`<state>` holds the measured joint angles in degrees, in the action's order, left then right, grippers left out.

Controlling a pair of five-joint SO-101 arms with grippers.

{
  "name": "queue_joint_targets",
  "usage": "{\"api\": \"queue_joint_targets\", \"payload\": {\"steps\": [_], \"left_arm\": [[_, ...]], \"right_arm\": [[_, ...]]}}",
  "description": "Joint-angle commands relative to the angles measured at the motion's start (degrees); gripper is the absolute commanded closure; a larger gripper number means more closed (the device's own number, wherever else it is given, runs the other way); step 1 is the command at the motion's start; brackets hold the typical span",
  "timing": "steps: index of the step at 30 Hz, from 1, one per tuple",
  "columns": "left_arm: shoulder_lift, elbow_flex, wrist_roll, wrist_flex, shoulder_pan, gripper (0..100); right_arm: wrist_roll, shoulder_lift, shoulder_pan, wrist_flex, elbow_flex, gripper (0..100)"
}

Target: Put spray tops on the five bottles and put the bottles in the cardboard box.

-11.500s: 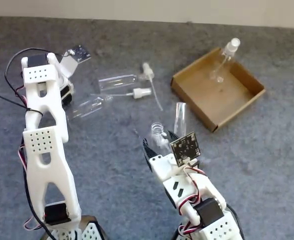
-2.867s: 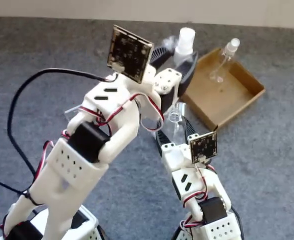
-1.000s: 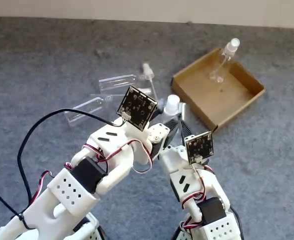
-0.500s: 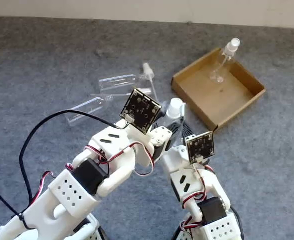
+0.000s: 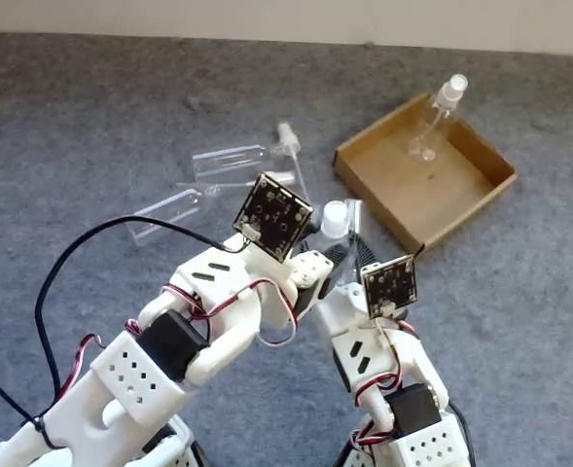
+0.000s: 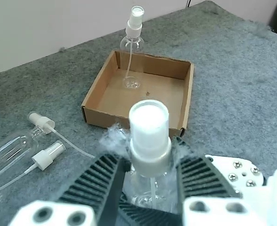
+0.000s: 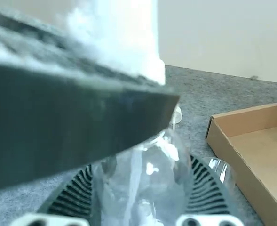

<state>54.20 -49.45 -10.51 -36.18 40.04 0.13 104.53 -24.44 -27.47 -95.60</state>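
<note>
**Capping in progress**

The left gripper (image 6: 149,162) is pinching a white plastic spray top (image 6: 149,127) atop a clear plastic bottle (image 7: 143,181). The right gripper (image 7: 140,193) is clamping that bottle near the grey table's (image 5: 121,97) middle, just beside the brown cardboard box (image 5: 403,190).

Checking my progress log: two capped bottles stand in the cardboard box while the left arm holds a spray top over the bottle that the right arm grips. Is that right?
Not quite. The cardboard box holds one capped bottle, not two; the left wrist view shows it. The rest holds: the left gripper holds a spray top over the clear bottle gripped by the right gripper.
</note>
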Motion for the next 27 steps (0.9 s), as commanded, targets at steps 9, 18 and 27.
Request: {"api": "queue_joint_targets", "payload": {"steps": [9,18,27], "left_arm": [[2.9,0.7,0.3,-1.3,1.3,83],[13.1,0.6,0.4,-8.4,1.2,83],[20.3,0.7,0.4,-15.9,1.2,83]], "right_arm": [[-0.1,0.7,0.8,0.0,-8.9,90.6],[-0.1,0.7,0.8,0.0,-8.9,90.6],[-0.1,0.7,0.8,-0.1,-8.9,90.6]]}}
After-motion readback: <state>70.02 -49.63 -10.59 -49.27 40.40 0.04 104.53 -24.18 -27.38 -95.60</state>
